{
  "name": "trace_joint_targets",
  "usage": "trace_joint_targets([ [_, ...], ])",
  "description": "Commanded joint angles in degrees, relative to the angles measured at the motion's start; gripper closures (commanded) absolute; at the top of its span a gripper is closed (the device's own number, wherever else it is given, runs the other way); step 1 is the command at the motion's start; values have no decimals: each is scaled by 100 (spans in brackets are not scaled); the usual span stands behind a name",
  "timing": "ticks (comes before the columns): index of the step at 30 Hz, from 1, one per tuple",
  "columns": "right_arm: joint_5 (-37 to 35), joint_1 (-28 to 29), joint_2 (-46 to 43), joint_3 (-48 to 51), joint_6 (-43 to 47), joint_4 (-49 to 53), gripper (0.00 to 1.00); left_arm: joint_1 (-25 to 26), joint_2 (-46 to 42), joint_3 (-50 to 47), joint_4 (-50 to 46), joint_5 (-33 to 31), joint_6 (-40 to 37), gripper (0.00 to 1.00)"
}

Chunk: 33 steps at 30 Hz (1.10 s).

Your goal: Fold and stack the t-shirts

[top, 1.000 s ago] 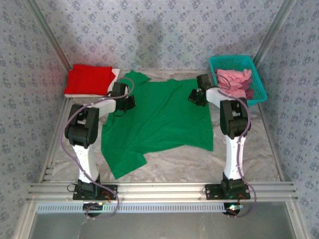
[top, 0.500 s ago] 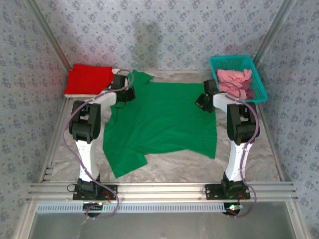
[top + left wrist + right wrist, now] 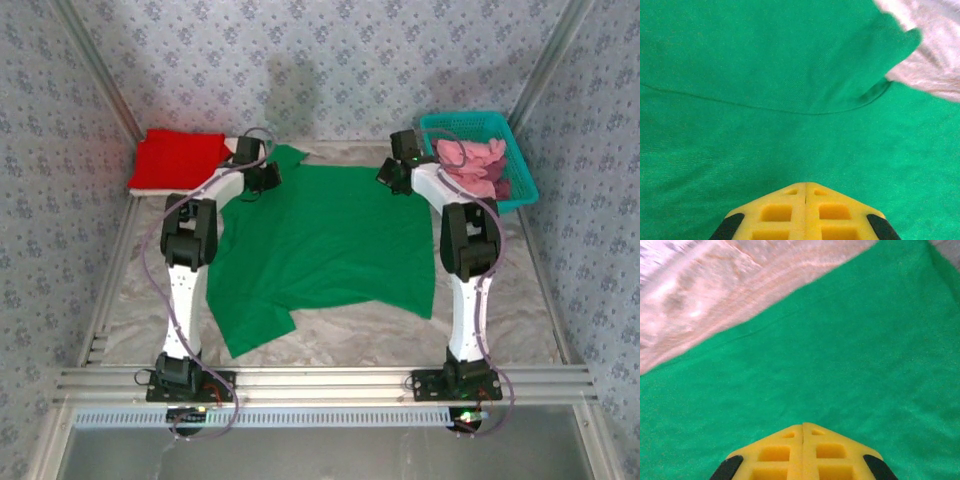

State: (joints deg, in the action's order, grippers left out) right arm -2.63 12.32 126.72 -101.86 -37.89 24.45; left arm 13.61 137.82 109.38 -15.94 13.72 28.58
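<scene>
shirt: I've got the green t-shirt (image 3: 325, 245) spread mostly flat | left gripper (image 3: 263, 181), right gripper (image 3: 393, 177) both clenched at its far edge | marbled table (image 3: 500, 325), floral-papered walls (image 3: 330, 60)

The marbled table (image 3: 340, 345) carries a spread green t-shirt (image 3: 330, 240), a red-on-white t-shirt stack (image 3: 175, 162) and a teal basket (image 3: 465, 117).

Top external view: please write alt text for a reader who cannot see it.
A green t-shirt lies spread on the table, the left gripper and right gripper shut at its far edge. Red t-shirt far left, basket far right.
</scene>
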Motion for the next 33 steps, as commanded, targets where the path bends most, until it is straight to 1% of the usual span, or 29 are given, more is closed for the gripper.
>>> trace_joint_targets([
  [1, -106, 52, 517, -571, -1, 692, 100, 2, 336, 590, -367, 137, 258, 100],
  [3, -27, 10, 682, -655, -222, 695, 100, -7, 527, 817, -459, 107, 390, 100],
  [5, 58, -60, 788, -607, -535, 448, 100, -32, 731, 1022, -440, 114, 564, 100],
  [9, -173, -65, 1077, -959, -710, 408, 100, -58, 1255, 1700, -563, 107, 798, 100],
  [12, -220, -45, 1431, -1508, -784, 692, 100, -103, 1721, 2394, -726, 173, 916, 100],
  [15, -214, -69, 1692, -1817, -944, 659, 100, -155, 2195, 3261, -1046, 100, 921, 100],
  [18, -168, -170, 1978, -2208, -1212, 579, 100, -238, 2747, 4323, -1197, 127, 984, 100],
  [20, -133, -232, 2189, -2694, -1258, 685, 100, -313, 3057, 5163, -1461, 234, 1019, 100],
  [22, -110, -280, 2319, -3243, -1191, 909, 100, -349, 3009, 5563, -1677, 282, 919, 100],
  [23, -90, -298, 2316, -3475, -1108, 971, 100, -350, 2829, 5570, -1742, 341, 812, 100],
  [24, -76, -312, 2285, -3631, -1035, 1045, 100, -349, 2631, 5544, -1835, 370, 701, 96],
  [25, -12, -319, 2206, -3806, -931, 1171, 100, -350, 2373, 5498, -1970, 426, 562, 88],
  [27, 73, -318, 1908, -3933, -736, 1145, 100, -350, 1770, 5352, -2260, 420, 234, 87],
  [28, 147, -282, 1655, -3857, -610, 1104, 100, -335, 1379, 5129, -2531, 332, 70, 86],
  [29, 216, -229, 1358, -3724, -448, 1051, 100, -316, 849, 4665, -2539, 250, -64, 86],
  [30, 249, -177, 1076, -3574, -292, 1027, 99, -286, 275, 3973, -2343, 198, -146, 85],
  [31, 261, -90, 731, -3347, -96, 1027, 96, -262, -517, 2720, -1579, 128, -126, 83],
  [32, 251, -7, 349, -3030, 112, 1025, 93, -253, -1402, 1255, -642, 42, 49, 78],
  [33, 230, 75, -15, -2661, 302, 831, 90, -265, -2102, 84, 38, -60, 242, 73],
])
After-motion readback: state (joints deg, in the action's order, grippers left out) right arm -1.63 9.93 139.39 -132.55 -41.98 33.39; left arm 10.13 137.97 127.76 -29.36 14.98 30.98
